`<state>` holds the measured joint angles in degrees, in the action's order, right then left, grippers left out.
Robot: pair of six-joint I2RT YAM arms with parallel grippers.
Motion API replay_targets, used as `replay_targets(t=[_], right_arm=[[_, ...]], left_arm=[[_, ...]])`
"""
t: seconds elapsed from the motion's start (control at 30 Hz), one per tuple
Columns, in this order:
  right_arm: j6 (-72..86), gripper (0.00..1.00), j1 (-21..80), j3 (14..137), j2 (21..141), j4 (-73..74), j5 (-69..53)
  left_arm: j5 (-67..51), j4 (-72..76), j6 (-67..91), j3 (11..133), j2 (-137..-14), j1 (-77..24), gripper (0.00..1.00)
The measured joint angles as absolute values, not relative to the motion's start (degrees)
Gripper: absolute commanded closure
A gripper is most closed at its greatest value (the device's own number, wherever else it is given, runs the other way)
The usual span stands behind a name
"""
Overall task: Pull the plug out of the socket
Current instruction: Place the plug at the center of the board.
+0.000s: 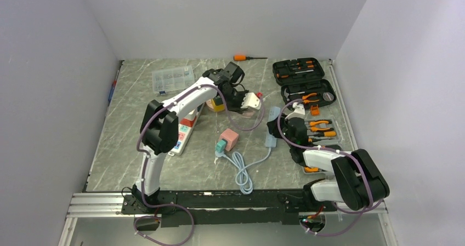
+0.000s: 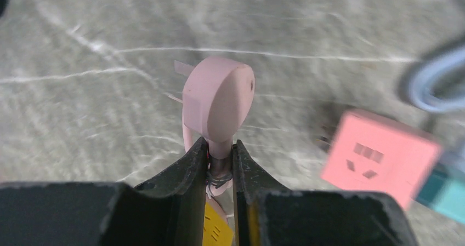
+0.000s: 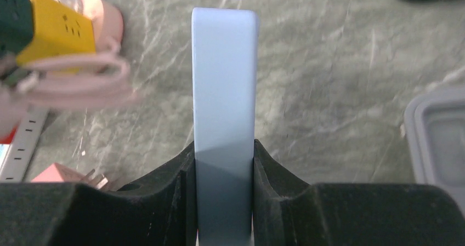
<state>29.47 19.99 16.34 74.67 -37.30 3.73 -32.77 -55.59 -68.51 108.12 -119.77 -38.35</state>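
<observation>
My left gripper (image 1: 245,106) (image 2: 219,144) is shut on the neck of a round pink plug (image 2: 218,98) and holds it above the table. The plug's prongs (image 2: 181,68) are bare and sit in no socket. The plug also shows in the top view (image 1: 248,113), with my arm's purple cable looping past. My right gripper (image 1: 273,126) (image 3: 224,147) is shut on a narrow light blue socket strip (image 3: 225,76) (image 1: 270,140), apart from the plug and to its right.
A pink cube socket (image 1: 230,138) (image 2: 378,158) with a teal plug (image 1: 220,146) and a coiled blue cable (image 1: 242,172) lies mid-table. A white power strip (image 1: 183,136), a yellow adapter (image 3: 55,29), a clear parts box (image 1: 173,79), an orange screwdriver (image 1: 241,57) and open tool cases (image 1: 304,81) surround them.
</observation>
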Motion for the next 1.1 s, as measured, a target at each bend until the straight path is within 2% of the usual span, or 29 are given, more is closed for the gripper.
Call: replay_targets(t=[0.07,0.17,0.23,0.37,0.47,0.5,0.53,0.57,0.83,1.1], right_arm=[[32.0,0.69,20.1,16.4,74.4,-33.9,3.2],[35.1,0.47,20.3,16.4,74.3,-30.0,2.3],[37.1,0.36,20.4,16.3,73.9,-28.0,1.8],[39.0,0.24,20.8,16.3,71.9,-24.3,1.4],[39.6,0.17,21.2,16.3,68.9,-21.6,1.5],[39.6,0.16,21.3,16.3,67.9,-20.9,1.7],[39.7,0.16,21.6,16.3,66.2,-19.9,2.2],[39.6,0.15,22.0,16.3,64.4,-19.0,2.9],[37.5,0.14,27.8,17.9,53.8,-12.2,9.5],[33.8,0.19,34.6,20.2,53.2,-9.5,13.0]], left_arm=[[-30.3,-51.1,-63.8,110.1,-121.8,-38.6,0.97],[-26.9,-45.8,-58.7,112.5,-124.8,-38.8,0.93],[-24.3,-42.7,-56.2,112.9,-126.4,-39.1,0.87],[-20.5,-40.2,-53.6,112.8,-128.2,-40.1,0.71],[-18.9,-39.9,-52.0,112.7,-128.7,-40.8,0.35],[-18.5,-39.9,-51.2,112.7,-128.8,-40.9,0.29],[-18.2,-40.0,-50.5,112.7,-128.9,-40.9,0.13],[-18.0,-40.2,-50.0,112.7,-129.1,-40.8,0.02],[-18.4,-44.4,-44.6,114.7,-129.3,-39.9,0.01],[-19.1,-52.1,-38.5,113.7,-121.1,-37.8,0.01]])
